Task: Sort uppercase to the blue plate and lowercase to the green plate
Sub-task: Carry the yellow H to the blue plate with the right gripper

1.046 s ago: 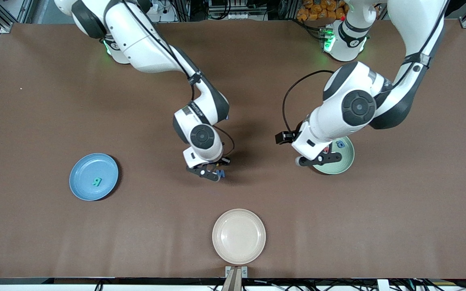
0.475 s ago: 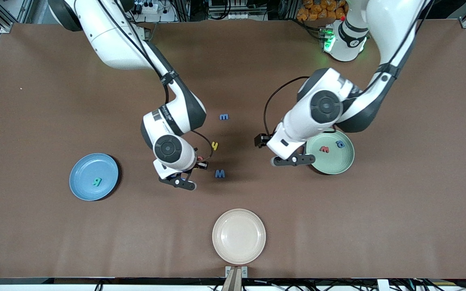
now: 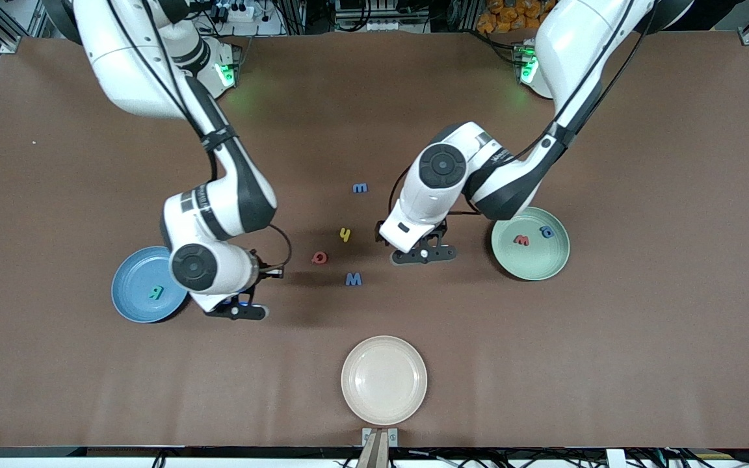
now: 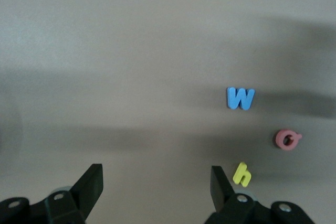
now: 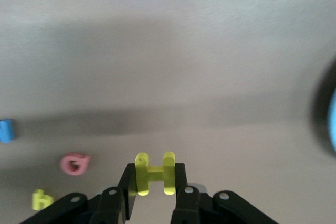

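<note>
Right gripper (image 3: 236, 312) is up over bare table just beside the blue plate (image 3: 129, 289), on that plate's side toward the left arm's end; its fingers (image 5: 128, 190) are clamped on the yellow H (image 5: 154, 173), which stands upright between them. Teal R (image 3: 156, 292) lies on the blue plate. Left gripper (image 3: 424, 254) is over the table between the loose letters and the green plate (image 3: 541, 260), fingers (image 4: 90, 183) spread wide apart with nothing between them. On the right-arm side of the left gripper, near it, lie the yellow h (image 3: 345, 234), the red Q (image 3: 319, 258) and the larger blue W (image 3: 353, 279); the h is the closest of the three, the Q farthest toward the right gripper, the W nearest the front camera. In the left wrist view the same three show apart from one another: blue W (image 4: 240, 98), red Q (image 4: 287, 139), yellow h (image 4: 242, 173). Small blue m (image 3: 360, 188) lies farther from the front camera than the left gripper, apart from the others. Red w (image 3: 521, 240) and blue a (image 3: 547, 231) rest on the green plate, side by side, not touching. Cream plate (image 3: 383, 379) sits nearest the front camera, well apart from both grippers.
</note>
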`<state>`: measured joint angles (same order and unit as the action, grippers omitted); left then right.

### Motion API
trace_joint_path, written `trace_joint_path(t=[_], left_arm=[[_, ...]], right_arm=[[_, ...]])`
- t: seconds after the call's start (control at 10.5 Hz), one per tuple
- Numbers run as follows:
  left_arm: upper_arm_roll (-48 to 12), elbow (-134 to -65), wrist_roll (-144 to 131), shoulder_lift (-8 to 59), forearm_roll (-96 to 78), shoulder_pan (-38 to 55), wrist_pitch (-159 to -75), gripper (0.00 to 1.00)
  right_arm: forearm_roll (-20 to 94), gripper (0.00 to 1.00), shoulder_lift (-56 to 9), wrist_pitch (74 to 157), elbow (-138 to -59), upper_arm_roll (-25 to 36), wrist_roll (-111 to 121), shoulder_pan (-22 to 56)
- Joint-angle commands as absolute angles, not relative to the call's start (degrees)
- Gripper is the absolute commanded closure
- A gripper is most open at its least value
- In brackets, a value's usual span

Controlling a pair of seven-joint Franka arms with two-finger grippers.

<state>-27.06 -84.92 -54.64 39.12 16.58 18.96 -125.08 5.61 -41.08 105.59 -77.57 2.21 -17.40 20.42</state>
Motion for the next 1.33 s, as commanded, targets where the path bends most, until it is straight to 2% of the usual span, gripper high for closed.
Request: trace_joint_path(t=[0.0, 0.19, 0.29, 0.57, 0.86, 1.24], left_arm=[[-18.94, -82.36, -60.36, 42.18, 20.56, 29.04, -128.57, 0.09], [-12.42, -81.31, -62.22, 44.20, 20.57, 36.45, -132.87, 0.09], [-11.87, -80.34, -63.01, 45.69, 20.57, 37.61, -134.46, 0.09], [-10.56, -79.37, -63.02, 49.03, 21.44, 41.12, -138.59, 0.09], [-3.88, -79.10, -63.11, 50.97, 21.36, 48.50, -141.67, 0.10], [-3.69, -76.82, -63.90, 52.38, 21.45, 49.04, -144.14, 0.13]], right_arm=[[2.30, 1.00, -35.44, 108.35, -85.75, 1.58, -8.30, 16.37], [1.06, 1.00, -30.78, 118.69, -96.28, 1.67, -1.96, 14.34], [-0.69, 1.00, -30.41, 121.09, -97.89, 1.67, 1.02, 12.59], [-1.14, 1.00, -30.41, 121.20, -97.91, 1.58, 13.94, 6.35], [-1.14, 1.00, -30.50, 121.29, -97.91, 1.58, 19.85, 3.35], [-1.14, 1.00, -30.67, 120.50, -97.91, 1.58, 24.33, 2.20]])
